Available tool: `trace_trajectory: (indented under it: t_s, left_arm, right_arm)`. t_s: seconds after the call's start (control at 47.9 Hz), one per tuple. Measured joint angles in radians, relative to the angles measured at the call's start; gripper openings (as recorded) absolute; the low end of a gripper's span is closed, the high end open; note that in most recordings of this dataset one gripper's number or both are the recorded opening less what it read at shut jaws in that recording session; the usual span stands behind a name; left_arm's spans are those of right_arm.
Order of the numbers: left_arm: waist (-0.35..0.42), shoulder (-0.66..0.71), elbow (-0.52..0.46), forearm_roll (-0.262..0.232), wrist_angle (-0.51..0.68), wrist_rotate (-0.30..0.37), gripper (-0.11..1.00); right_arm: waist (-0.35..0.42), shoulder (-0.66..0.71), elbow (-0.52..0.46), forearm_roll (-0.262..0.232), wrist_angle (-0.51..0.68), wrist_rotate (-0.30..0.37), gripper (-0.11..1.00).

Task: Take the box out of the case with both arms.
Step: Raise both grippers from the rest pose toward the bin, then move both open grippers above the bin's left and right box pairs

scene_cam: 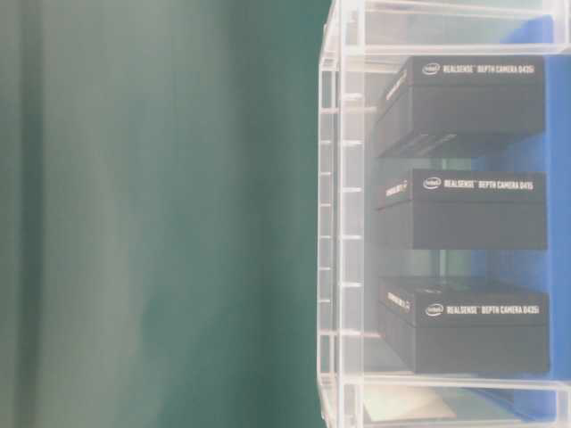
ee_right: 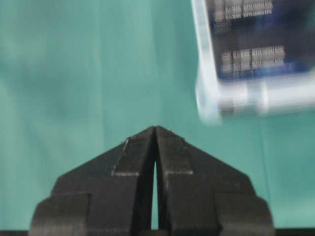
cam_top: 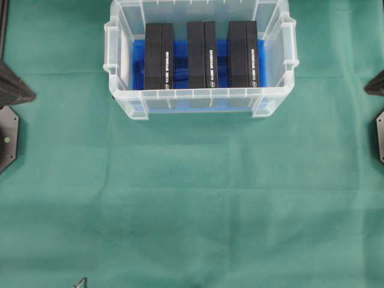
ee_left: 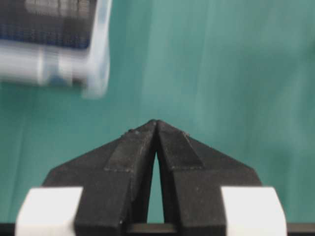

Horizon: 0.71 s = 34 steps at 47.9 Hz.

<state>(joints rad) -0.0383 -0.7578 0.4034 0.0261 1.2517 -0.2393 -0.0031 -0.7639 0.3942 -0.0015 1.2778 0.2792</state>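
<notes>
The case (cam_top: 201, 93), a clear plastic bin with a blue liner, stands at the back middle of the table. Three black boxes stand side by side in it, left (cam_top: 159, 55), middle (cam_top: 201, 54) and right (cam_top: 243, 54). Through the case wall (scene_cam: 343, 223) the table-level view shows them stacked up the picture, the middle box (scene_cam: 464, 209) included. My left gripper (ee_left: 156, 123) is shut and empty over bare cloth, with the case corner (ee_left: 98, 49) far off at upper left. My right gripper (ee_right: 155, 129) is likewise shut and empty, the case (ee_right: 203, 64) at upper right.
A green cloth (cam_top: 192, 198) covers the table. Dark parts of the left arm (cam_top: 12, 87) and right arm (cam_top: 377, 84) show at the side edges of the overhead view. A small dark tip (cam_top: 81, 283) pokes in at the bottom edge.
</notes>
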Motion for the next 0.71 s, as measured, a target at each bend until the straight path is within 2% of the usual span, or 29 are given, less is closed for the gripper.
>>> trace_trajectory:
  t_s: [0.104, 0.25, 0.355, 0.501, 0.605, 0.71]
  left_arm:
    - [-0.006, 0.032, -0.032, -0.002, 0.132, -0.023, 0.00]
    - [-0.012, 0.058, -0.048, 0.000, 0.224, -0.037, 0.00]
    - [-0.012, 0.064, -0.051, -0.002, 0.244, -0.037, 0.00]
    - [-0.012, 0.064, -0.051, 0.000, 0.250, -0.060, 0.00]
    - [-0.012, 0.064, -0.051, 0.000, 0.253, -0.167, 0.00]
    - [-0.012, 0.063, -0.051, 0.003, 0.264, -0.328, 0.00]
  right_arm:
    - [-0.002, 0.048, -0.029, -0.003, 0.161, 0.000, 0.00]
    - [-0.002, 0.107, -0.049, -0.028, 0.318, -0.002, 0.00]
    - [-0.002, 0.129, -0.055, -0.049, 0.365, -0.002, 0.00]
    - [-0.002, 0.143, -0.058, -0.069, 0.373, 0.017, 0.00]
    - [-0.002, 0.141, -0.063, -0.077, 0.376, 0.086, 0.00]
    - [-0.002, 0.137, -0.072, -0.086, 0.379, 0.245, 0.00]
